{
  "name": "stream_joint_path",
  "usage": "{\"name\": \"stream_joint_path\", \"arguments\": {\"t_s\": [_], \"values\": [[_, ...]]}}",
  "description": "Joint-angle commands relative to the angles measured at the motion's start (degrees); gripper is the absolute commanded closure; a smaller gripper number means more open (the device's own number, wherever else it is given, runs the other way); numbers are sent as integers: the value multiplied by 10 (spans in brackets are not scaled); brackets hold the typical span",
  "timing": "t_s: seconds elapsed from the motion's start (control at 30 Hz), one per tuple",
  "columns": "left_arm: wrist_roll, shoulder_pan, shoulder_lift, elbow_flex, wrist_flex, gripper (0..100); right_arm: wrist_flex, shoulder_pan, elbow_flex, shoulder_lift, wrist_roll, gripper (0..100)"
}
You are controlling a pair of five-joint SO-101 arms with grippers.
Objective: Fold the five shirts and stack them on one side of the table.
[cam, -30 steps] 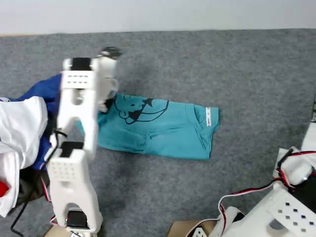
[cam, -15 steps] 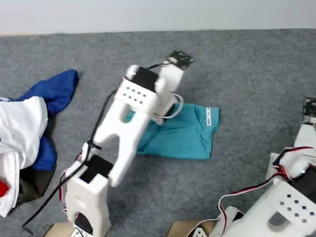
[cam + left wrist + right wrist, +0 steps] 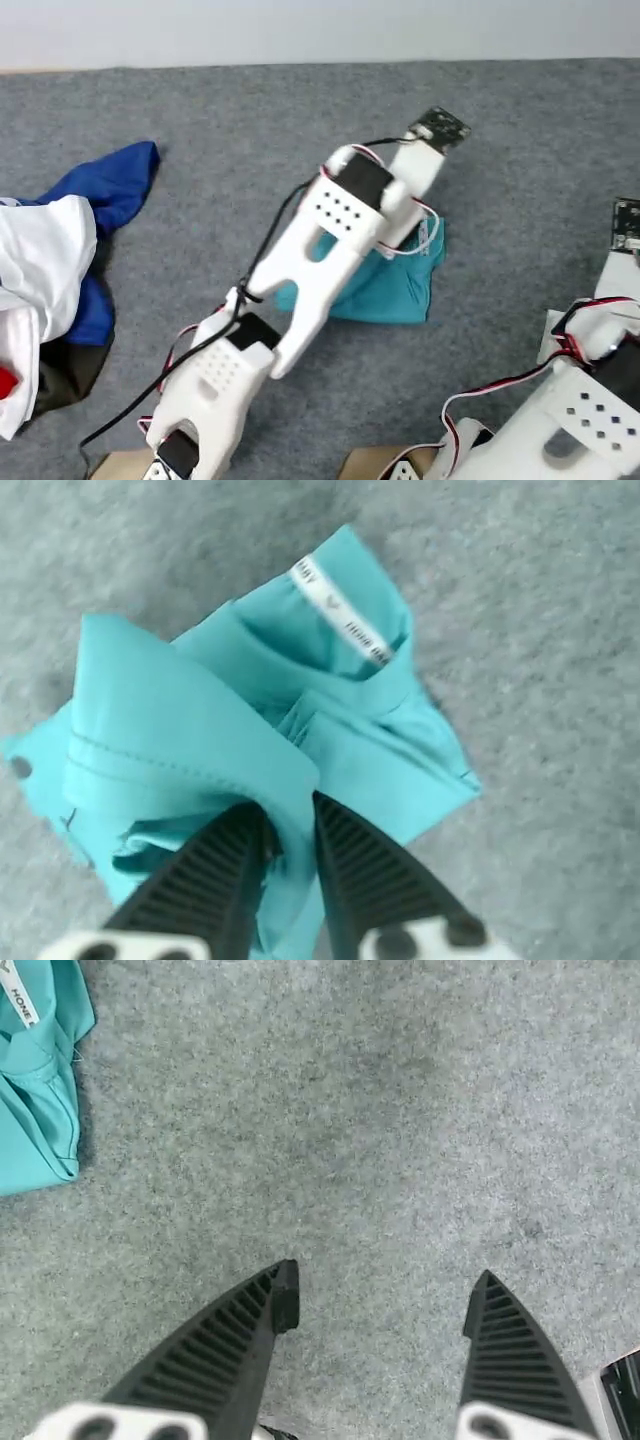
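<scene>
A teal shirt [image 3: 395, 290] lies partly folded at the middle of the grey table, its collar label toward the right. My left gripper [image 3: 290, 815] is shut on a fold of the teal shirt [image 3: 190, 740] and holds it over the shirt's right part; in the high view the left arm [image 3: 340, 215] covers most of the cloth. My right gripper [image 3: 380, 1305] stands open over bare carpet at the right, with the teal shirt's edge [image 3: 35, 1080] off to one side of it. A heap of other shirts, blue [image 3: 100, 195] and white [image 3: 40, 270], lies at the left edge.
The right arm's base and cables [image 3: 590, 380] occupy the front right corner. A dark garment [image 3: 60, 375] and a bit of red [image 3: 8, 385] show under the white shirt. The table's far edge meets a pale wall [image 3: 320, 30].
My left arm has swung from the shirt's left end across to its right, carrying the held fold over the rest. The shirt now looks half as wide. The right arm has barely moved.
</scene>
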Motion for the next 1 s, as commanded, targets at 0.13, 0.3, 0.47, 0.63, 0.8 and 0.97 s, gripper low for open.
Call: {"name": "stream_joint_path", "arguments": {"t_s": [0.13,0.3,0.47,0.63,0.8,0.97], "values": [[18,40,40,-80,11,995,22,-3,-6,-8,-4,725],[15,42,76,-105,2,994,22,-3,-5,-8,-4,725],[17,44,104,-143,7,870,22,-3,-5,-8,-4,725],[13,43,79,-147,11,763,22,-3,-4,-8,-4,725],[-26,15,32,-137,11,764,22,-3,-4,-8,-4,725],[-34,-64,21,-135,11,843,22,-3,-4,-8,-4,725]]}}
